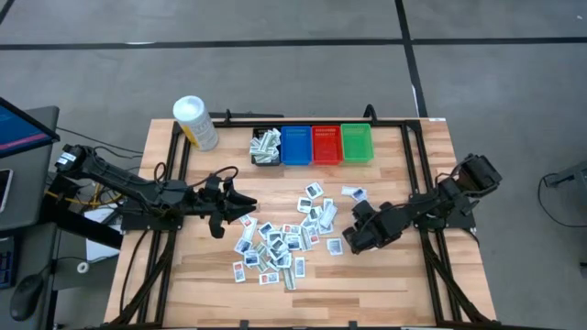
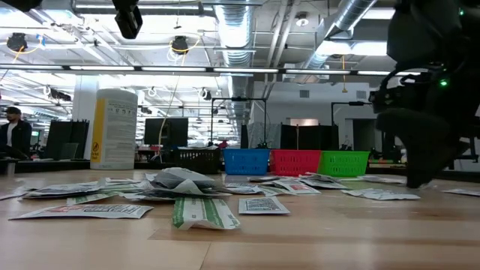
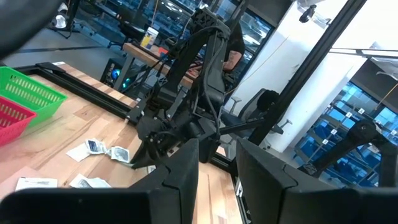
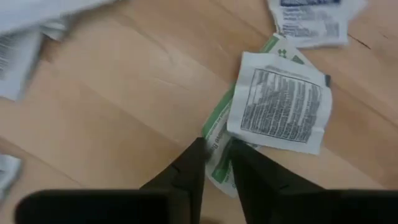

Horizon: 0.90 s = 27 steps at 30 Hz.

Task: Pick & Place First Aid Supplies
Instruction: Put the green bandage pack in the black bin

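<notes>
Four bins line the worktop's [image 1: 385, 275] far edge: the black bin [image 1: 266, 147] holds packets, while the blue [image 1: 296, 145], red [image 1: 326, 144] and green [image 1: 357, 143] bins show none. Loose first aid packets [image 1: 280, 238] litter the middle. The right end effector [image 4: 214, 163] is closing on a green-edged packet [image 4: 217, 134]; the left end effector [image 1: 240, 207] hovers apart beside the pile.

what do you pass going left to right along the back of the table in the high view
white tub → black bin holding packets → blue bin → red bin → green bin
</notes>
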Tool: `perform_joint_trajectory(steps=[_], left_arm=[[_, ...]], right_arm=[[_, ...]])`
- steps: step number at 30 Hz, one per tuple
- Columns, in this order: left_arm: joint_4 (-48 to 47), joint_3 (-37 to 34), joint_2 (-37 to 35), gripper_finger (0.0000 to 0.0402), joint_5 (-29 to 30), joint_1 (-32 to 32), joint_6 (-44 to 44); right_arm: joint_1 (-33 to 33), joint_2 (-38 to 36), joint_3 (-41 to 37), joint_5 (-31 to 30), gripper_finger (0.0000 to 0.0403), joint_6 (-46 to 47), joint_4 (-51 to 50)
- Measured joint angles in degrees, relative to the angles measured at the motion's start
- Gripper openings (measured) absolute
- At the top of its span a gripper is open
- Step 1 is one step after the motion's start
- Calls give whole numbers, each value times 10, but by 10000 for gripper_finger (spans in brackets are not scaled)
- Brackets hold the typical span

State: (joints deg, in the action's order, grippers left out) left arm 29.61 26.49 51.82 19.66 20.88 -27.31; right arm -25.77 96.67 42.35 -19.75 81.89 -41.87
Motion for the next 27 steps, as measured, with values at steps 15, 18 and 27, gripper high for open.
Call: perform_joint_trajectory(steps=[15, 18, 27], left_arm=[[0, 0, 0, 108, 0, 0, 0], [0, 0, 0, 108, 0, 0, 0], [5, 0, 0, 108, 0, 0, -3]], right_arm=[[-2, -15, 86, 45, 1, -143, 0], [-2, -45, 112, 32, 1, -180, 3], [-2, -116, 156, -39, 0, -255, 8]])
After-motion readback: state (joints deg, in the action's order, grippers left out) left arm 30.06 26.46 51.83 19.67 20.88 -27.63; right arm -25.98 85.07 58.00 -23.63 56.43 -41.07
